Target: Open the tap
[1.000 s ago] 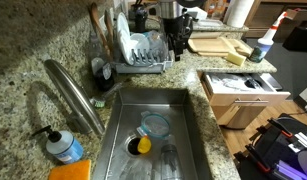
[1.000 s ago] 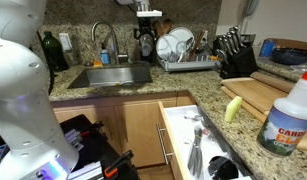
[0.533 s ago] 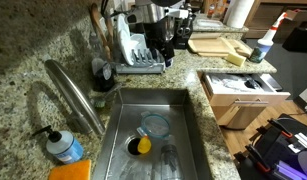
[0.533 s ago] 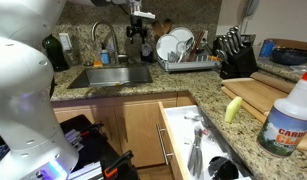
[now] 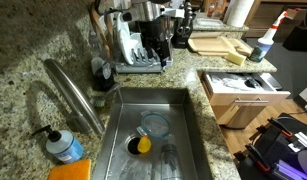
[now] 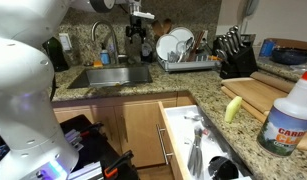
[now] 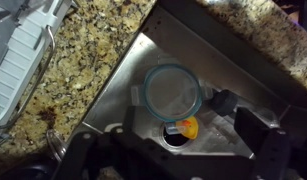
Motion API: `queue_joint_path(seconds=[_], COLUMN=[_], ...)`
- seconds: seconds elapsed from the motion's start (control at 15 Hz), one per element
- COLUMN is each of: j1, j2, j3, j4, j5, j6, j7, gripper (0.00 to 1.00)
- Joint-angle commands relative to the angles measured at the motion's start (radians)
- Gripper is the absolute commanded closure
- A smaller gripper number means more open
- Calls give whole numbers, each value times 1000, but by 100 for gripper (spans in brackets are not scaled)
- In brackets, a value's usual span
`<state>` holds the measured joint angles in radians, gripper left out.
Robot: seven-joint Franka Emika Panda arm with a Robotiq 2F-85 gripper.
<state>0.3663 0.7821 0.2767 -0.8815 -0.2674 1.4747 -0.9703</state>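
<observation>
Above the sink's (image 5: 121,110) far edge, in an exterior view, the gripper (image 5: 156,55) hangs beside a dish rack (image 5: 128,67). The tap (image 5: 75,95), a long steel curve, runs along the sink's left edge, well apart from the gripper. A soap bottle (image 5: 63,147) stands near its base.

Seen across the counter (image 6: 208,85) in an exterior view, the tap (image 6: 106,38) arches at the sink's back edge; the gripper (image 6: 144,52) hangs between it and the dish rack (image 6: 183,55).

Looking down in the wrist view, the gripper (image 7: 173,155) has its fingers (image 7: 88,152) spread wide, holding nothing. A round container (image 7: 173,90) and a yellow item (image 7: 186,128) lie in the sink.
</observation>
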Motion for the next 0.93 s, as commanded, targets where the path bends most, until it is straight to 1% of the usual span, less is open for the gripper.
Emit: queue_joint_path(seconds=[0.0, 0.07, 0.13, 0.27, 0.4, 0.47, 0.73, 0.8, 0.87], j1=[45, 56, 67, 82, 134, 186, 292, 311, 316], j2=[126, 182, 213, 267, 286, 263, 280, 289, 295], j3=[-50, -38, -43, -25, -37, -110, -236, -267, -285], j4=[145, 223, 259, 324, 362, 343, 432, 453, 473], j5=[7, -19, -25, -6, -33, -52, -156, -177, -177], j6=[24, -27, -44, -75, -125, -126, -145, -135, -119], j7=[26, 28, 10, -23, -23, 13, 86, 112, 142], gripper=[0, 0, 0, 0, 0, 0, 0, 0, 0])
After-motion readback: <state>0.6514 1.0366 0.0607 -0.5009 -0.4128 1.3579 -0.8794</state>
